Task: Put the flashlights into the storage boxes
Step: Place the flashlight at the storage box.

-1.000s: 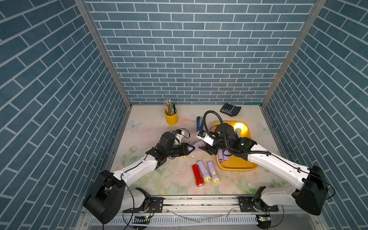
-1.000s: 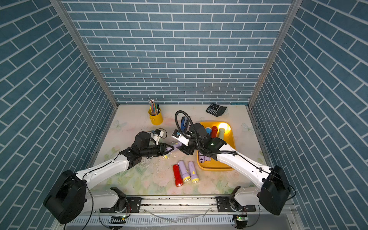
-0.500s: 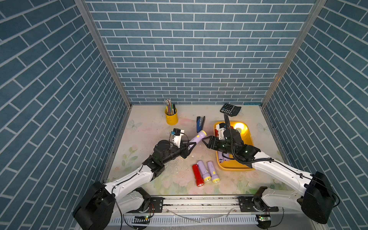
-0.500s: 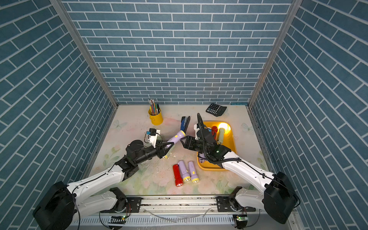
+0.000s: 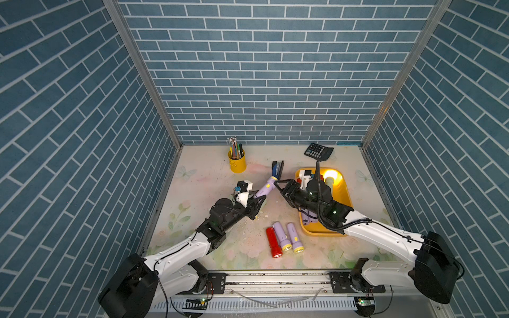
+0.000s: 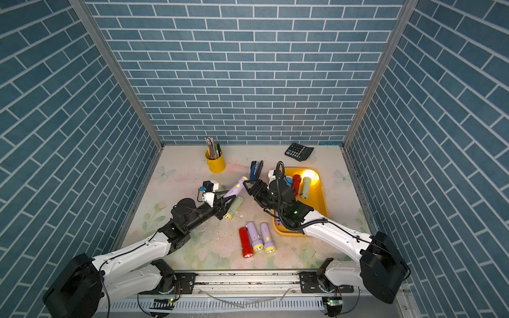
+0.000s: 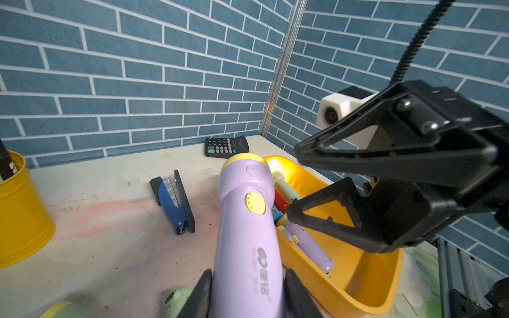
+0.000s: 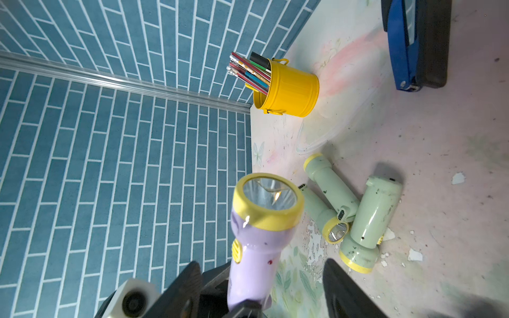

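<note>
Above the middle of the tabletop (image 5: 209, 170), my left fingers (image 5: 259, 199) pinch a lilac flashlight (image 5: 266, 188) by its tail end. It is raised clear of the surface, its yellow-ringed head slanting toward my right fingers (image 5: 278, 185). Those are spread, tips just beside the head; I cannot tell whether they touch it. Under my right arm lies the orange-yellow tray (image 5: 345, 198), holding several flashlights, among them a pale green flashlight (image 6: 304, 187) with light glowing at its head. A red flashlight (image 5: 273, 242) and two more lilac flashlights (image 5: 294, 238) lie side by side on the tabletop near the tray.
</note>
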Tool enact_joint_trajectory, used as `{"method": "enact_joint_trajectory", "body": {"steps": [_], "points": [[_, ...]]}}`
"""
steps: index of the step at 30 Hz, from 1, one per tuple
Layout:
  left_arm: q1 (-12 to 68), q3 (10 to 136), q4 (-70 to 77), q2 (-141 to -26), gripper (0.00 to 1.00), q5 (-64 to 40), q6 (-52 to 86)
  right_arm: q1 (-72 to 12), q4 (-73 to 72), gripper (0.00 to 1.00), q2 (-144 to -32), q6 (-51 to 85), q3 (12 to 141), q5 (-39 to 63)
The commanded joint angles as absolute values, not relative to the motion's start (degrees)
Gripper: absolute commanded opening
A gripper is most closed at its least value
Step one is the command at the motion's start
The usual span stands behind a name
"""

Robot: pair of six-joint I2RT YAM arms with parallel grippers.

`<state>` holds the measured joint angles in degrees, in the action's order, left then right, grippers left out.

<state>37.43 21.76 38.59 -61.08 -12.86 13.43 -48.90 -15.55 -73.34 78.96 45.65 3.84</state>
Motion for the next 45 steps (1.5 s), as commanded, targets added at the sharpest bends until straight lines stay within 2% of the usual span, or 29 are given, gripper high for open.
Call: {"method": "enact_joint_trajectory", "body": {"steps": [1,7,20,28,33,37,39,41,45], "points": [[37.82,21.32,42.44,-61.12,0.14,-12.22,11.96,-49.55,-16.96,0.71,-76.26,84.47,50.01,3.04],[37.84,21.16,42.19,-60.86,0.14,-12.14,11.34,-50.97,-18.43,0.70,-79.25,86.35,51.50,3.08],[38.58,21.35,44.98,-63.54,0.14,-11.56,12.08,-53.72,-22.02,0.59,-84.04,87.65,54.35,6.44],[39.33,21.09,45.51,-63.85,0.15,-10.62,12.35,-54.62,-22.15,0.38,-84.99,87.54,55.20,6.44],[39.55,21.21,44.81,-64.43,0.28,-8.98,13.26,-54.59,-18.45,0.31,-83.87,84.53,56.42,6.88],[39.64,22.43,40.71,-64.19,0.53,-7.80,14.29,-50.82,-12.45,0.27,-80.22,79.00,54.87,10.29],[39.72,23.54,37.28,-63.86,0.63,-6.92,14.61,-46.61,-2.76,0.27,-76.84,72.86,54.27,13.02],[40.06,24.15,34.88,-63.78,0.68,-5.20,15.18,-41.86,7.98,0.27,-73.47,65.43,54.36,15.22],[40.51,25.18,32.10,-64.62,0.72,-3.92,16.38,-31.74,30.37,0.28,-68.99,46.60,56.04,17.04]]}}
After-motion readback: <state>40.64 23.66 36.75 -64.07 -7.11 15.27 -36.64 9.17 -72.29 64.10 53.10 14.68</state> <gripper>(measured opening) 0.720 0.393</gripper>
